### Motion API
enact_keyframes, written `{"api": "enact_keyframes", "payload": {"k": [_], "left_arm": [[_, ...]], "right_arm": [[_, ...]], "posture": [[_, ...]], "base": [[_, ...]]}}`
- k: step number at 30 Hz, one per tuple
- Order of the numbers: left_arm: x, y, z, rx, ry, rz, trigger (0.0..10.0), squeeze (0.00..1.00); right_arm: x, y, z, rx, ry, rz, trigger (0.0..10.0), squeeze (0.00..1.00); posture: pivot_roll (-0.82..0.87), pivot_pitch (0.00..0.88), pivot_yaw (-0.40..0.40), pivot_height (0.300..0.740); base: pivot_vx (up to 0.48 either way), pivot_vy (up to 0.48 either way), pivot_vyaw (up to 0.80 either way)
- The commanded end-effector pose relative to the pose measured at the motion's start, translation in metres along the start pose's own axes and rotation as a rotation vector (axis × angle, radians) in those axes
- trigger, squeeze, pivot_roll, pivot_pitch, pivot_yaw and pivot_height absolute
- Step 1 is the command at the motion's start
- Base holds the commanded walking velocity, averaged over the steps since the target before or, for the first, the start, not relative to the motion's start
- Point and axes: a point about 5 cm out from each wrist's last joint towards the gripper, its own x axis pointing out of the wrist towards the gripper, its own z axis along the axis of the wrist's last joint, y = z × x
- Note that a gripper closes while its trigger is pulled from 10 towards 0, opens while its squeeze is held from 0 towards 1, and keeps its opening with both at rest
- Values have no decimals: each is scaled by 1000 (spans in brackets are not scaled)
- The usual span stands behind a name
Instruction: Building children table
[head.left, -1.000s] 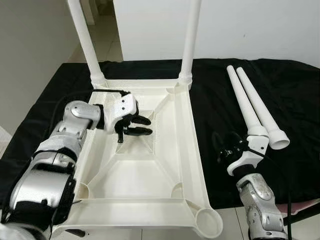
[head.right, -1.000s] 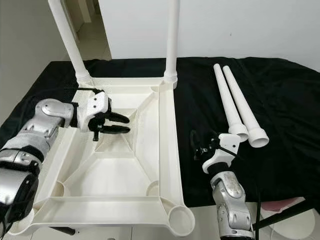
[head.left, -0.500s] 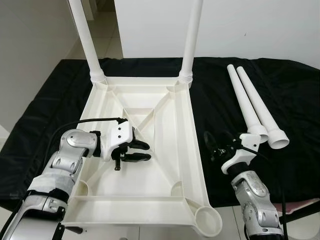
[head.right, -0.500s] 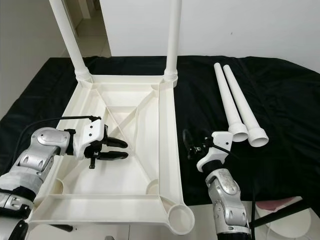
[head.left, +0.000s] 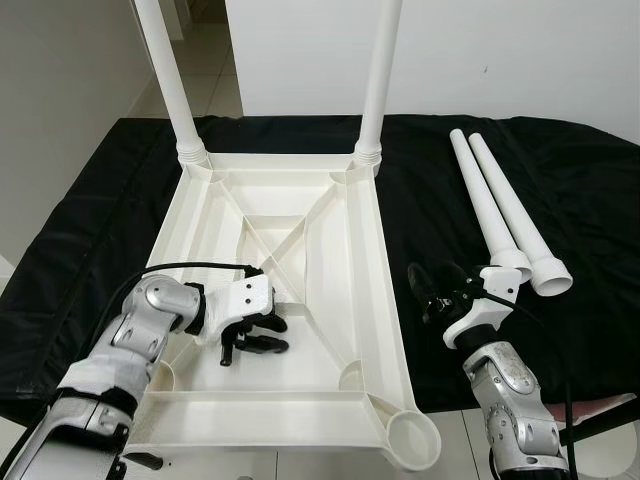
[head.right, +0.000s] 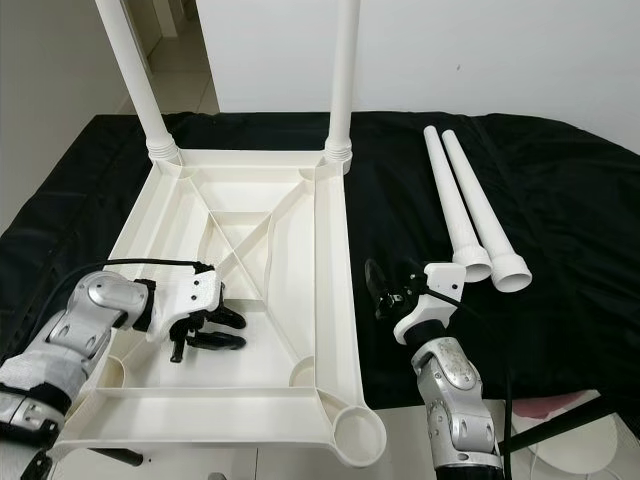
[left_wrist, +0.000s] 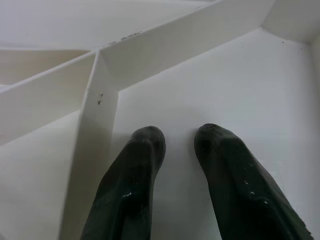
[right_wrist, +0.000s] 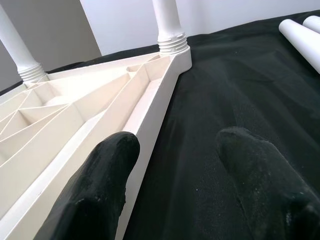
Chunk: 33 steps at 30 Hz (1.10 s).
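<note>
Black fingers (head.left: 262, 333) above ribbed white tabletop (head.left: 300, 250).

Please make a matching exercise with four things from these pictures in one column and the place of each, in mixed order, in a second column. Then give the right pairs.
Things:
1. left gripper
2. right gripper
3. two loose white plastic table legs
4. two white plastic legs already screwed in

Places:
A. lying side by side on the black cloth
B. standing upright at the far corners of the upturned white plastic tabletop
C. inside the tabletop, near its ribs
D. above the cloth, beside the tabletop's right rim

Pairs: 1-C, 2-D, 3-A, 4-B
</note>
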Motion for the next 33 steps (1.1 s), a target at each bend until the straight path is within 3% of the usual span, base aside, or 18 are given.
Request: {"api": "enact_keyframes", "payload": {"k": [1, 4, 6, 7, 8, 14, 21, 26, 33], "left_arm": [[-1, 14, -7, -17, 32, 306, 10000, 0], [-1, 20, -6, -17, 37, 348, 10000, 0], [0, 40, 3, -44, 22, 478, 10000, 0], [0, 40, 3, -44, 22, 478, 10000, 0], [1, 51, 7, -88, 18, 549, 10000, 0], [-1, 68, 9, -140, 42, 689, 10000, 0], [-9, 76, 1, -197, 106, 817, 10000, 0], [-23, 87, -3, -230, 124, 959, 10000, 0], [-30, 89, -7, -264, 125, 988, 10000, 0]], "right_arm": [[0, 1, 0, 6, 2, 1, 10000, 0], [0, 1, 0, 6, 0, -1, 10000, 0], [0, 0, 1, 5, -4, -9, 10000, 0], [0, 0, 1, 5, -4, -9, 10000, 0], [1, 0, 1, 4, -6, -13, 10000, 0], [0, 1, 2, 5, -12, -18, 10000, 0], [-3, 1, 2, 6, -14, -26, 10000, 0], [-2, 2, 2, 8, -14, -24, 10000, 0], [-3, 3, 2, 10, -13, -23, 10000, 0]], "posture": [[-3, 82, 36, 740], [-3, 82, 36, 740], [-22, 65, 44, 740], [-22, 65, 44, 740], [-26, 61, 46, 740], [-42, 53, 58, 740], [-47, 49, 66, 740], [-44, 52, 66, 740], [-42, 56, 66, 740]], "base": [[0, 0, 0], [0, 0, 0], [0, 0, 0], [0, 0, 0], [0, 0, 0], [0, 0, 0], [0, 0, 0], [0, 0, 0], [0, 0, 0]]}}
